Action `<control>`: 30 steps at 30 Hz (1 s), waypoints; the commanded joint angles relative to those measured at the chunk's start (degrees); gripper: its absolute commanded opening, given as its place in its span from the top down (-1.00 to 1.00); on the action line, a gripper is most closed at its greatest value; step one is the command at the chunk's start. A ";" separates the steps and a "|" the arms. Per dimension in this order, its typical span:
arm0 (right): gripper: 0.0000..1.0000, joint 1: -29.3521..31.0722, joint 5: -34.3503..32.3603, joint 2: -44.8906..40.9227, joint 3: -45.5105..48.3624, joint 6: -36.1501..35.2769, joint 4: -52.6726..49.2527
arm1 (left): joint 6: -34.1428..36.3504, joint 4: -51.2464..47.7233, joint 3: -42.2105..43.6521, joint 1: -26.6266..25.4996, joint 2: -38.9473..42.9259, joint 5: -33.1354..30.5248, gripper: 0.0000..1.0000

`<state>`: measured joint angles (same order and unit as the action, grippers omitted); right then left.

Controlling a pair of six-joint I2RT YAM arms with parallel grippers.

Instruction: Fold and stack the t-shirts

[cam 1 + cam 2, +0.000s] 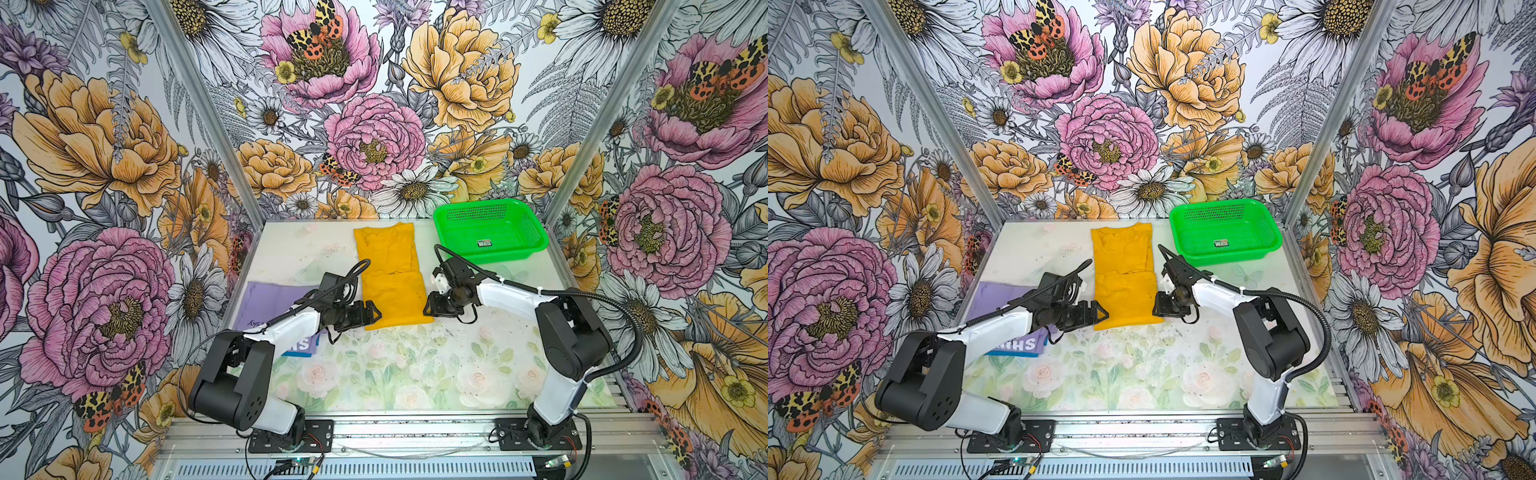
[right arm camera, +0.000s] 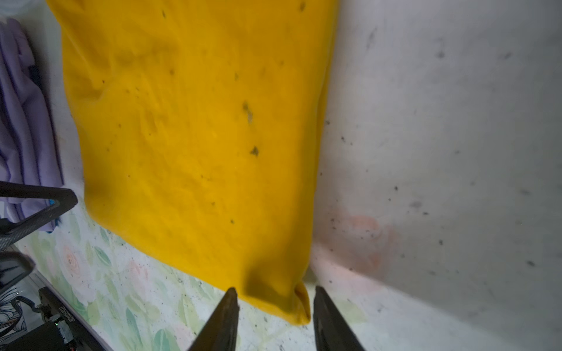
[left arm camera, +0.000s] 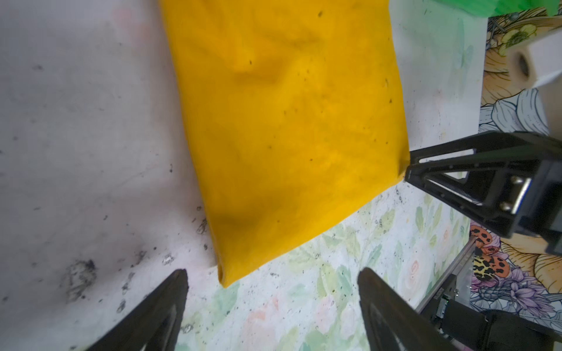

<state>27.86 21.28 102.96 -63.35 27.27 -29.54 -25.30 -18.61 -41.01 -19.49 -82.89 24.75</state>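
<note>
A mustard-yellow t-shirt (image 1: 390, 274) (image 1: 1125, 282) lies folded into a long strip mid-table. My left gripper (image 1: 376, 313) (image 3: 272, 276) is open at its near left corner, which sits just beyond the fingertips; nothing is held. My right gripper (image 1: 428, 309) (image 2: 275, 291) is at the near right corner with its jaws partly apart. That corner of the yellow shirt (image 2: 197, 136) lies between the fingers, ungripped. A lavender t-shirt (image 1: 266, 299) (image 1: 1000, 295) lies folded at the left under my left arm. A blue one (image 1: 299, 345) with white letters peeks out beneath it.
A green mesh basket (image 1: 490, 232) (image 1: 1225, 228) stands at the back right, with only a small label inside. The floral table surface (image 1: 415, 365) stretches in front of the shirts. Patterned walls enclose the table on three sides.
</note>
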 commanded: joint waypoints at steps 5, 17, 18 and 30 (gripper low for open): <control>0.35 0.53 0.78 -3.18 4.54 0.94 5.01 | -3.07 7.42 4.36 -2.44 1.01 0.06 -0.64; 1.00 1.59 -0.15 -3.18 8.21 1.12 8.60 | -4.41 14.17 7.57 -3.15 -2.74 -0.64 0.27; 1.00 1.59 -0.68 -3.60 8.56 1.12 8.69 | -4.18 13.66 7.57 -3.25 -2.46 -0.94 0.36; 1.00 2.11 -1.72 -13.58 17.32 1.19 8.79 | -4.62 6.84 10.24 -7.63 6.40 -6.10 1.00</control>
<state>29.41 20.62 92.62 -48.05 28.60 -20.73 -29.69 -9.72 -32.16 -25.56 -79.00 21.34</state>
